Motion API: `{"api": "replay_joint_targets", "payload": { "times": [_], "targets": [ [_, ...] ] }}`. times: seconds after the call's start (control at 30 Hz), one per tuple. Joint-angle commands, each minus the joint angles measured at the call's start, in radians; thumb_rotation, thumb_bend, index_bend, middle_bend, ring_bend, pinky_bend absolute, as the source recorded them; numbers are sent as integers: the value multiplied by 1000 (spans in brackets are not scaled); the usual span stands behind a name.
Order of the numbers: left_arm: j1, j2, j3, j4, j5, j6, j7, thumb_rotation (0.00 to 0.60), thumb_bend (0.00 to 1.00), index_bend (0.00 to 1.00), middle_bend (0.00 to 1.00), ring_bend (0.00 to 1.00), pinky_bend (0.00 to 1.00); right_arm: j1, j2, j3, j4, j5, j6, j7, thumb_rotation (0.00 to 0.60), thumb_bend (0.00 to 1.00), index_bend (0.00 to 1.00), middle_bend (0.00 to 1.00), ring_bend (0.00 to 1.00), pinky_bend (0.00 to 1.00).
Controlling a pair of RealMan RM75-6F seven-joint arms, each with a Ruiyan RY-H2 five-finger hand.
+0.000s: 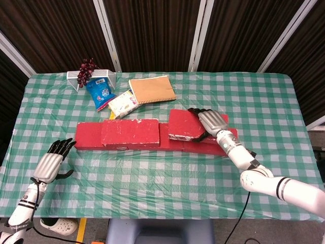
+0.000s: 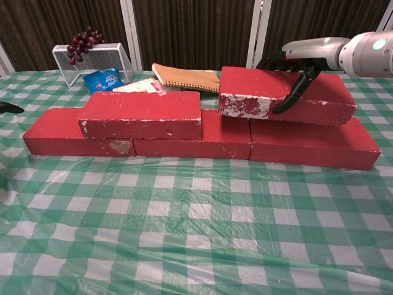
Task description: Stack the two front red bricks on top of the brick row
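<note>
A row of red bricks (image 1: pixel 86 136) (image 2: pixel 190 140) lies across the middle of the table. One red brick (image 1: pixel 130 132) (image 2: pixel 141 114) lies flat on top of the row's left part. My right hand (image 1: pixel 212 122) (image 2: pixel 305 50) grips a second red brick (image 1: pixel 184 125) (image 2: pixel 288 95) from above, fingers over its far edge and thumb on its near face. This brick is over the row's right part, slightly tilted, and its underside is still a little above the row. My left hand (image 1: pixel 51 163) hovers open and holds nothing near the front left edge; only its dark fingertips (image 2: pixel 9 107) show in the chest view.
At the back left stands a white wire rack (image 1: pixel 101 77) (image 2: pixel 98 58) with grapes (image 1: pixel 86 70) on it. A blue snack bag (image 1: pixel 100 92), a small colourful packet (image 1: pixel 123 104) and a brown notebook (image 1: pixel 152 89) (image 2: pixel 189 77) lie just behind the row.
</note>
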Motion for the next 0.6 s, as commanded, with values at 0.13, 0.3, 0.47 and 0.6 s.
{"api": "replay_joint_targets", "payload": {
  "times": [0.13,0.3,0.47,0.6],
  "targets": [
    [-2,-1,1,3,1,-8,-5,600,257,0,0,0,36,13,-23,-21,13,5,6,4,600,189,515,433,337,465],
    [-3,0,1,5,4,-12,-10,600,256,0,0,0,37,27,-48,-40,28,26,21,-10,600,189,514,433,338,465],
    [-4,1,1,6,6,-17,-18,600,256,0,0,0,37,34,-65,-52,33,43,33,-16,600,189,506,433,337,466],
    [-5,2,0,7,8,-18,-25,600,256,0,0,0,36,36,-77,-58,34,40,45,-14,600,189,472,433,337,467]
  ]
}}
